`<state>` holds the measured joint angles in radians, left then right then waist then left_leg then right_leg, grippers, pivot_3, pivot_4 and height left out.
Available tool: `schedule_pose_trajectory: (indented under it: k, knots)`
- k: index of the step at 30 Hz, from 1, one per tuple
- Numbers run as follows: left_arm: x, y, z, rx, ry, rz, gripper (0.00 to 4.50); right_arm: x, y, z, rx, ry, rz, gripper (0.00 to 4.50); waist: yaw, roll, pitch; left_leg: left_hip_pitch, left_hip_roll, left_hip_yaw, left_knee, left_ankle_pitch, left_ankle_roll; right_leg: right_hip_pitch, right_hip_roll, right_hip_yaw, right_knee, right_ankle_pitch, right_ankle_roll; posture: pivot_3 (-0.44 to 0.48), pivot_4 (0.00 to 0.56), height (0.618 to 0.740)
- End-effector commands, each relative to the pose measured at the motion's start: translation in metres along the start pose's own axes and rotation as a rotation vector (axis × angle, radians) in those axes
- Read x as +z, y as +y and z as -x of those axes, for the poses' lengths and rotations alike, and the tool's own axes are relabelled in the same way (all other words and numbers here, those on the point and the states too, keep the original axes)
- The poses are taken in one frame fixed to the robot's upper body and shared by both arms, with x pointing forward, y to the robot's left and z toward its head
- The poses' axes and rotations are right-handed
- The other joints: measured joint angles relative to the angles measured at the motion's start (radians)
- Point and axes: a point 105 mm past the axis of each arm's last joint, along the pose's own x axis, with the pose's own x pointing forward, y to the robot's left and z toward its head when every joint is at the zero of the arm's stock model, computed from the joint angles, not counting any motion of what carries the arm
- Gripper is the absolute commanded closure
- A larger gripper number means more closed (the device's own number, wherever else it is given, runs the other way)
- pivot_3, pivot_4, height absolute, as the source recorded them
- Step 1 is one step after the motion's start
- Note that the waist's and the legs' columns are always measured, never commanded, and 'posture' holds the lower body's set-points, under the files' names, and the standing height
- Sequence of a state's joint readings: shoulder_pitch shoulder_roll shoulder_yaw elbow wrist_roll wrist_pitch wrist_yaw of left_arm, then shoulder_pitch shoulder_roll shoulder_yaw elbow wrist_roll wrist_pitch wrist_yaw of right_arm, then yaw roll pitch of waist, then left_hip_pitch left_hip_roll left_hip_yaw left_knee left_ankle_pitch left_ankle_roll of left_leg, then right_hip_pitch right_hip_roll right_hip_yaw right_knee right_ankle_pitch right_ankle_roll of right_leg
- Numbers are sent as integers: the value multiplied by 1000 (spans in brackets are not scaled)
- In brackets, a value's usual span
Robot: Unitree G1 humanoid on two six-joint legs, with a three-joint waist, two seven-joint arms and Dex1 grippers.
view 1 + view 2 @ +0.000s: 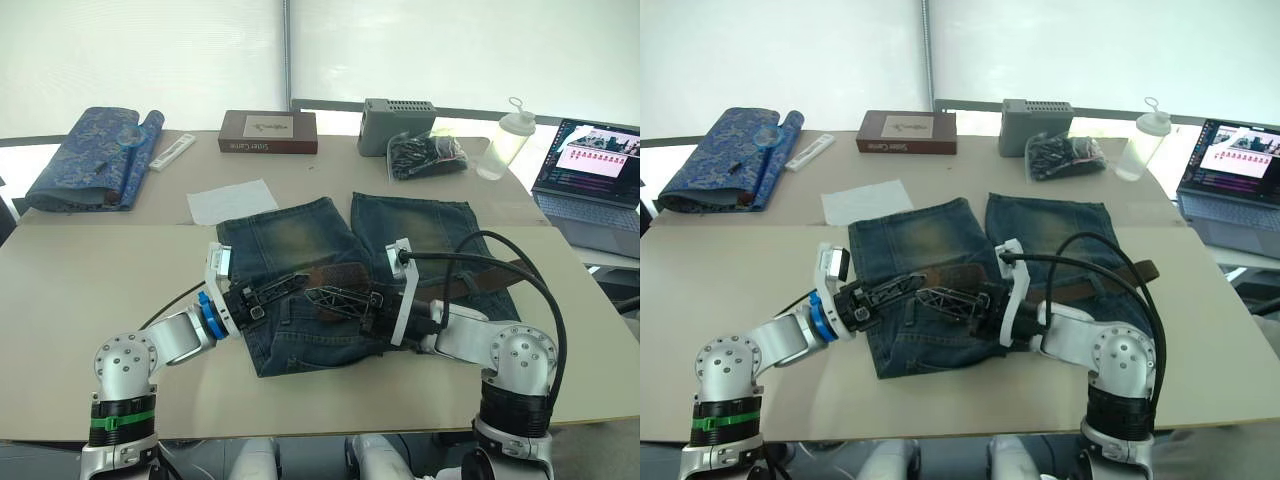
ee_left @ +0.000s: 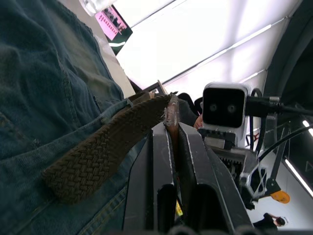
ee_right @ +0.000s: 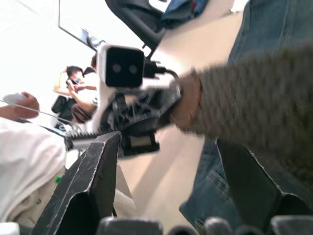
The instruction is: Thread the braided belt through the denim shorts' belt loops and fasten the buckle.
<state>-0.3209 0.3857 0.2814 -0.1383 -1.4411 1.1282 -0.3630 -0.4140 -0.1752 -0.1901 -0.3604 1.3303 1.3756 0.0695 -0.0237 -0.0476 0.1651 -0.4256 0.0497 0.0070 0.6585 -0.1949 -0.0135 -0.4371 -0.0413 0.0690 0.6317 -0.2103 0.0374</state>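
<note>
**Belt tip held over the shorts**

Two grippers meet over the waistband, near the middle of the table. Left gripper (image 1: 296,285) has its fingers (image 2: 164,161) clenched tight on the very tip of the braided belt (image 2: 105,154). You can see the leather end pinched between them in the left wrist view. Right gripper (image 1: 335,298) has its fingers (image 3: 90,178) spread wide apart, with the belt running through the gap but not squeezed.

The denim shorts (image 1: 290,240) lie flat in the middle of the table, legs pointing away from the robot. The belt lies across them near the waistband, and its long end trails off past the shorts on the robot's right side (image 1: 495,275). I cannot make out the belt loops or the buckle from here.

It looks like the job is already under way. The tip likely needs to go under a loop next.

To do this well:
- Keep the tip pinched right at its end, so it stays stiff and straight.
- Point it flat along the waistband, not up in the air.
- Let the right gripper press the denim down beside the loop, so the cloth does not bunch.
- Push slowly. If the shorts slide, stop and hold them.
</note>
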Motion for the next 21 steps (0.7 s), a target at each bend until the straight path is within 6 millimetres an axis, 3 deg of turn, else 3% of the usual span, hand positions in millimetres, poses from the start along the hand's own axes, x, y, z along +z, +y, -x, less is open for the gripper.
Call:
schedule_pose_trajectory:
  k: [1, 7, 11, 16, 21]
  knots:
    - [25, -18, 0, -87, -102, -20, 4500, -3, -4, -9, -81, 25, 94, 1062, -3, 0, 0, 0, 0, 0, 0, 0, 0, 0, 0, 0, 0, 0, 0, 0, 150, 718]
    - [54, -36, -4, -177, -209, -11, 4500, -12, 7, -14, 8, 117, 170, 1062, 0, 0, 0, -1, 0, 0, 0, 0, 0, 0, 0, 0, -1, 0, 1, 0, 150, 718]
    - [60, -53, -13, -230, -206, -29, 4500, -13, -16, -19, -107, 132, 186, 1062, 5, 0, 0, 0, 0, 0, 1, 0, 0, 1, 0, 0, -2, 0, 2, 0, 150, 718]
    - [49, -48, -5, -185, -159, -30, 4500, 18, -33, -20, -206, -77, 166, 1062, -1, 0, 0, 0, 0, 0, 1, 0, 0, 0, 0, 0, -1, 0, 2, 0, 150, 718]
    - [34, -27, 18, -70, -105, -30, 4500, 58, -56, 1, -350, -295, 178, 1062, -4, 0, 0, -1, 0, 0, 0, 0, 0, 0, 0, 0, -1, 0, 2, 0, 150, 718]
